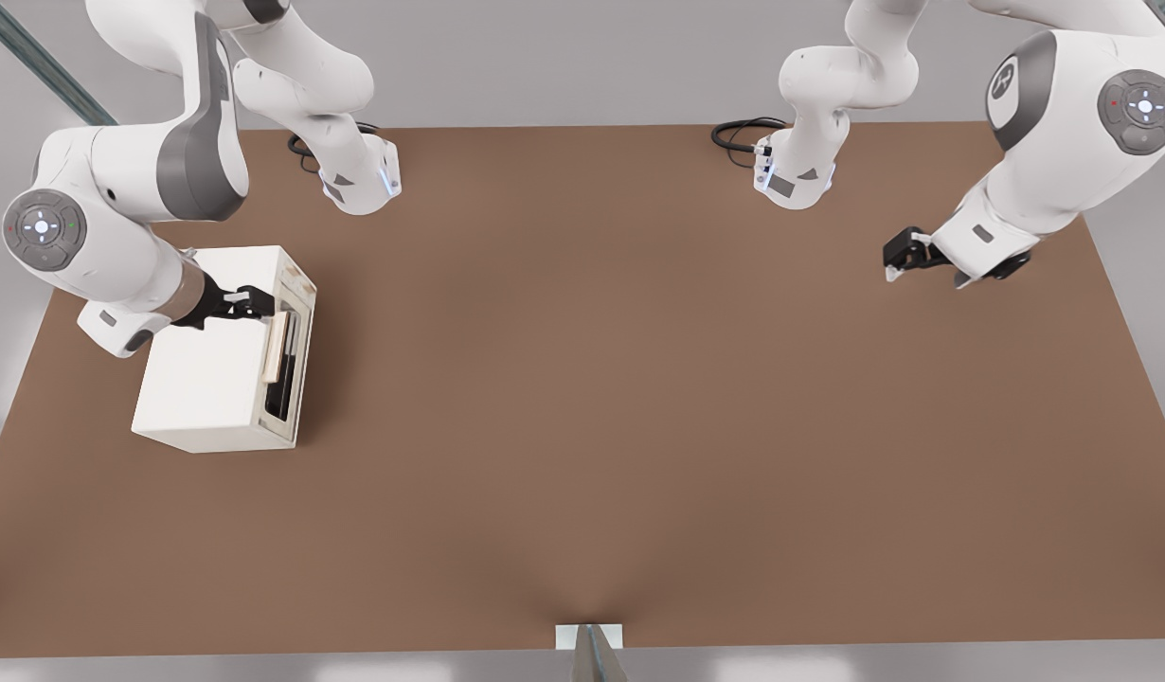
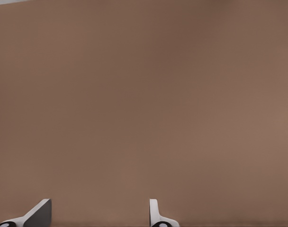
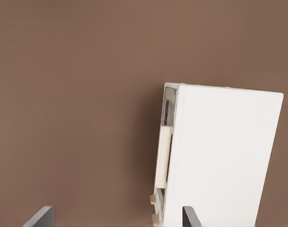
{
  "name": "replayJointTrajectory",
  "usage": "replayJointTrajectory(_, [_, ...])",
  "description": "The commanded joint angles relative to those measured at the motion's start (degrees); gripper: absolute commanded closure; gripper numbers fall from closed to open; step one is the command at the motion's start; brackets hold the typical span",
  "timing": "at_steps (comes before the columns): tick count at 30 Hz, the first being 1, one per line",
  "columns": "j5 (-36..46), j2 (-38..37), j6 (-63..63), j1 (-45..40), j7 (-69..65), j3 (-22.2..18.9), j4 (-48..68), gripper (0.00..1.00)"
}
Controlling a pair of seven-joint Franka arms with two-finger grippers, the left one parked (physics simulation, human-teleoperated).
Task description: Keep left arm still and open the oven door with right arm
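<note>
A: Cream oven [image 1: 208, 379] logged at the front view's left, standing on the brown tabletop [image 1: 639, 426]. Contents?

B: Cannot tell. Only a thin strip of dark glass shows in the door [image 1: 292, 365]; nothing inside can be made out.

A: Door condition?

B: It forms the oven's face toward the front view's right and sits against the body, as far as the front view shows. The tan handle [image 1: 277, 349] runs along the door's upper part, its long axis parallel to the oven's top edge, running from the far side of the tabletop toward the near side.

A: Working arm?

B: The right arm [image 1: 118, 218] reaches over the oven's top from the front view's left. Its pincer [image 1: 260, 303] hovers over the top edge, just beside the far end of the handle. In the wrist view the fingers [image 3: 40, 218] stand wide apart, one out over the tabletop, the other over the white top of the oven [image 3: 220, 156], with the handle [image 3: 163, 156] between them. Nothing is gripped.

A: Surroundings, obstructions?

B: Black cables [image 1: 743, 133] lie coiled by the arm bases at the far edge, well apart from the oven. Nothing stands before the door.
</note>
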Motion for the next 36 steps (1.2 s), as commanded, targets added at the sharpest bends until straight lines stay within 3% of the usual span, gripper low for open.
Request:
replayJointTrajectory(1, [0.0,0.0,-0.3,-0.1,-0.9,0.0,0.1,0.0])
replayJointTrajectory(3, [-2.2,1.0,-0.2,0.4,-1.4,0.0,0.4,0.0])
replayJointTrajectory(4, [-10.3,2.3,-0.3,5.5,-1.5,0.5,0.3,0.0])
replayJointTrajectory(5, [-17.6,4.3,-0.9,11.6,-1.6,0.5,0.1,0.18])
replayJointTrajectory(6, [-19.1,5.9,-1.1,13.1,-4.9,0.4,-0.2,0.78])
replayJointTrajectory(11, [-44.8,14.4,-1.1,20.5,-2.8,0.4,-4.9,0.79])
replayJointTrajectory(14, [-50.4,14.4,-2.8,22.2,7.5,0.4,-10.9,0.79])
replayJointTrajectory(18, [-50.8,13.7,-4.8,23.2,22.6,0.3,-17.1,0.79])
replayJointTrajectory(25, [-50.8,10.1,-2.0,21.5,27.7,0.0,-25.1,0.79])
replayJointTrajectory(36, [-49.6,11.9,4.0,18.9,32.5,0.1,-28.9,0.79])
